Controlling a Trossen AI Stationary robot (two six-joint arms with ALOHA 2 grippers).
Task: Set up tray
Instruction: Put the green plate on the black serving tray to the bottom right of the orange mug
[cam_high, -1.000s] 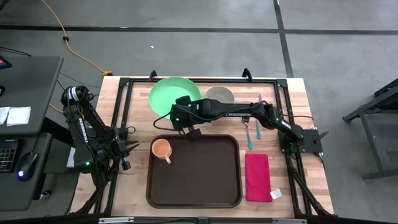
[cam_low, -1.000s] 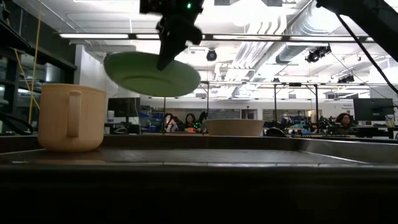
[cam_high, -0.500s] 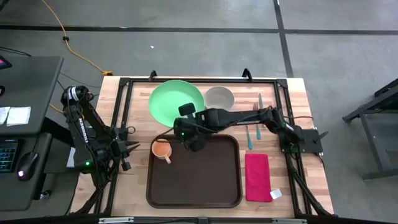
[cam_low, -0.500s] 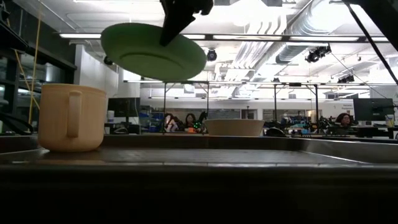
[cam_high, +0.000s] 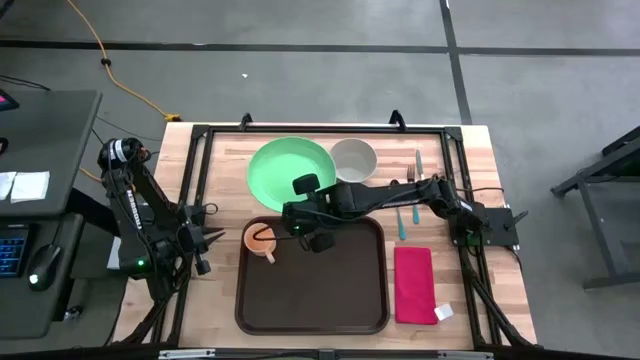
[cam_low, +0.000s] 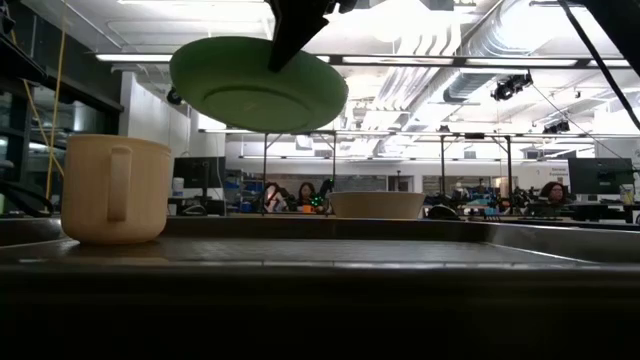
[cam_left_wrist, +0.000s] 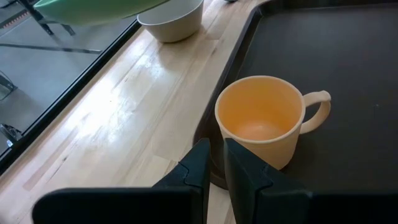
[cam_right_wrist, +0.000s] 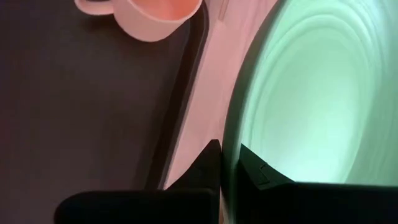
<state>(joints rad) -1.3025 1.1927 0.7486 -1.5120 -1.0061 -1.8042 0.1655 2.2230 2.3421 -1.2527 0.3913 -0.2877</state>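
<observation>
The green plate (cam_high: 290, 170) is in the air over the table's far middle, tilted, held by my right gripper (cam_high: 300, 205), which is shut on its rim. From the low view the plate (cam_low: 258, 85) hangs well above the tray. The dark brown tray (cam_high: 330, 295) lies at the near middle. A peach mug (cam_high: 260, 240) stands upright in the tray's far left corner. My left gripper (cam_high: 208, 240) waits slightly open at the table's left, just left of the mug (cam_left_wrist: 261, 121). My right gripper pinches the plate's rim (cam_right_wrist: 231, 140) on the side nearest the tray, one finger (cam_right_wrist: 208, 163) on each face. The fingers come slanting down from above and from the near side. The plate is lifted clear and tilted, and it reaches away from the fingers toward the far edge.
A beige bowl (cam_high: 353, 157) stands on the table right of the plate. Teal cutlery (cam_high: 402, 222) lies right of the tray's far corner. A red napkin (cam_high: 413, 283) lies right of the tray. The black frame rail (cam_high: 200, 170) borders the table.
My right gripper has carried the green plate toward the near edge and a little to the right, raising it; it now overhangs the tray's far edge. The plate stays tilted in the hold. The mug and tray have not moved.
</observation>
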